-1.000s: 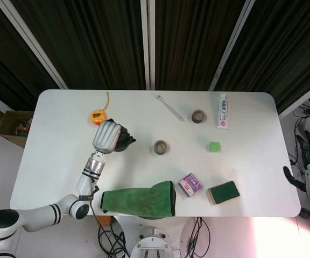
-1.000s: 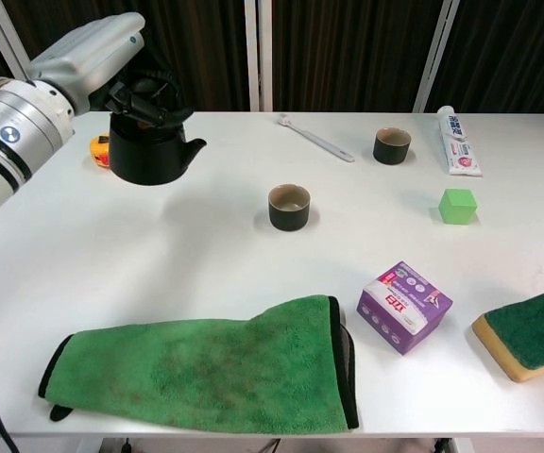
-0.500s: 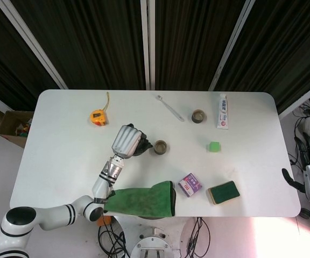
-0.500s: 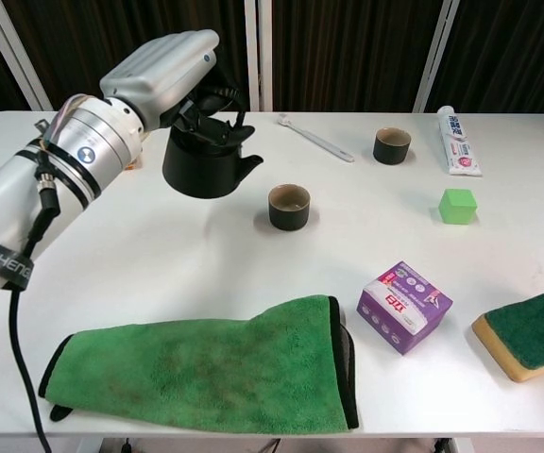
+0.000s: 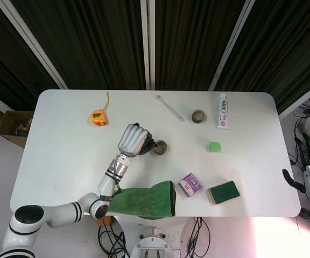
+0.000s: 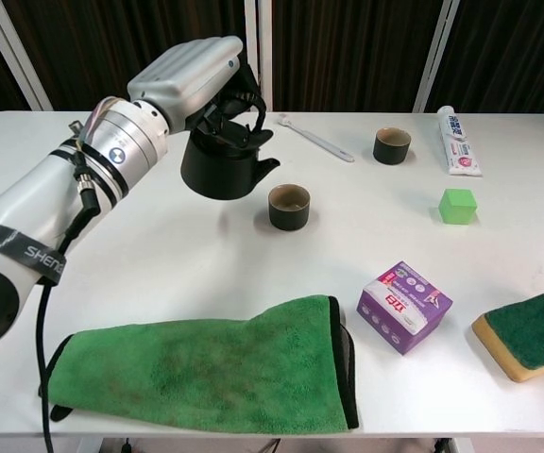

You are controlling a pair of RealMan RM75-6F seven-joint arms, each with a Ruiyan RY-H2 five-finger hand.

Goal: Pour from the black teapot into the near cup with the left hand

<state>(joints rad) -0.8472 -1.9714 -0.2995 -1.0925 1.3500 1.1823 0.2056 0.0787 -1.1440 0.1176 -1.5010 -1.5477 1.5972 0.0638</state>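
I see a white table point(image 6: 140, 283). Along its far edge lie a tape measure point(image 5: 98, 116), a toothbrush point(image 6: 314, 138), a dark cup point(image 6: 391, 145) and a toothpaste tube point(image 6: 457, 141). Mid-table sit another cup point(image 6: 289, 207) and a green cube point(image 6: 458, 205). Along the near edge: a green cloth point(image 6: 206, 366), a purple box point(image 6: 404, 306) and a sponge point(image 6: 529, 331) toward the right corner.

— What sort of place is this?
— A robot test room, a lab by the look of it; black curtains point(image 5: 187, 43) hang behind a white table point(image 5: 63, 140); cables point(image 5: 195, 236) trail on the floor under its near edge.
— Not a home, then?
— The things on it are a mixed set, spread well apart: a tape measure point(image 5: 98, 116), toothpaste point(image 5: 223, 112), a green cube point(image 5: 214, 146), a sponge point(image 5: 223, 192), a cloth point(image 6: 206, 373); a cardboard box point(image 5: 12, 127) sits on the floor beside the table.
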